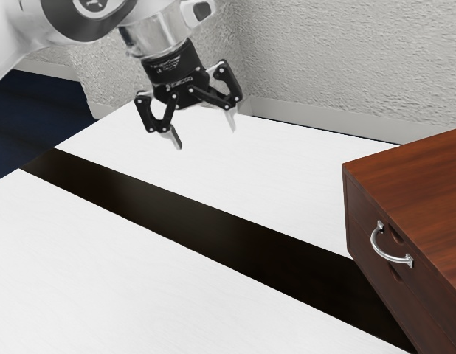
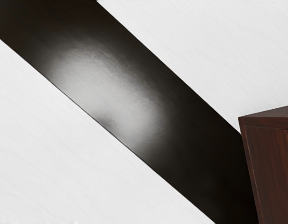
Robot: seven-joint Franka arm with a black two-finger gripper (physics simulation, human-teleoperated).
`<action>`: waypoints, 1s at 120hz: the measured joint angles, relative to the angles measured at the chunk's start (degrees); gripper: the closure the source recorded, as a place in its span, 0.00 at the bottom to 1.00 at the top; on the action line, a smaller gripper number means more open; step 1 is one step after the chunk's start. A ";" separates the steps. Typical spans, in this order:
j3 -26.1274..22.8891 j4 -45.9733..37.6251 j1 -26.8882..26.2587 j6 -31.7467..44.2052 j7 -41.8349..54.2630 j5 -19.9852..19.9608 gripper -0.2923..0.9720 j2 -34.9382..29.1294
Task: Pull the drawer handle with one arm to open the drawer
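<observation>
Item 1. My claw (image 1: 204, 135): black, two-fingered, spread wide with nothing between the fingers. It hangs above the far part of the white table (image 1: 102, 287), near the grey wall (image 1: 346, 51), fingertips angled down. I judge the wide spread suits the job, since the fingers must pass either side of a bar before closing.

Item 2. Drawer handle (image 1: 390, 247): a curved silver bow on the front of the drawer (image 1: 394, 221), low at the exterior view's right, well apart from my claw. It stands proud of the wood (the gap behind it is what a finger needs).

Item 3. Cabinet (image 1: 420, 166): dark reddish wood, resting on the table. One corner (image 2: 270, 163) shows to my wrist camera, so my hand already faces roughly that way.

Item 4. Black band (image 1: 176, 210): a glossy strip running diagonally across the table, lying between my claw and the cabinet.

Status: the drawer front looks flush with the cabinet, so I judge the pull not yet begun. The approach comes first: cross the band, come down level with the handle, straddle it.
</observation>
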 joint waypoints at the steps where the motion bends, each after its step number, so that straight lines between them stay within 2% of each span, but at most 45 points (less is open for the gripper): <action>1: 0.03 0.00 0.01 0.08 -0.40 -0.04 0.24 -0.01; 11: -0.03 -0.16 -0.30 0.73 -4.10 -0.35 0.25 -0.22; 36: -0.15 -1.86 -5.43 5.98 -10.26 -1.36 0.26 -0.08; 44: -0.09 -5.08 -6.06 8.80 -11.42 -1.80 0.27 -0.98; 52: -0.21 -12.72 -7.02 12.52 -12.47 -2.09 0.29 -5.58; 63: -2.93 -19.30 -6.60 17.65 -13.71 -2.94 0.31 -8.15; 75: -4.69 -21.60 -7.59 22.09 -14.70 -4.72 0.33 -8.31; 100: -5.07 -26.53 -11.51 28.60 -15.88 -5.93 0.37 -7.93; 120: -5.80 -29.30 -11.40 32.13 -16.51 -6.05 0.41 -8.46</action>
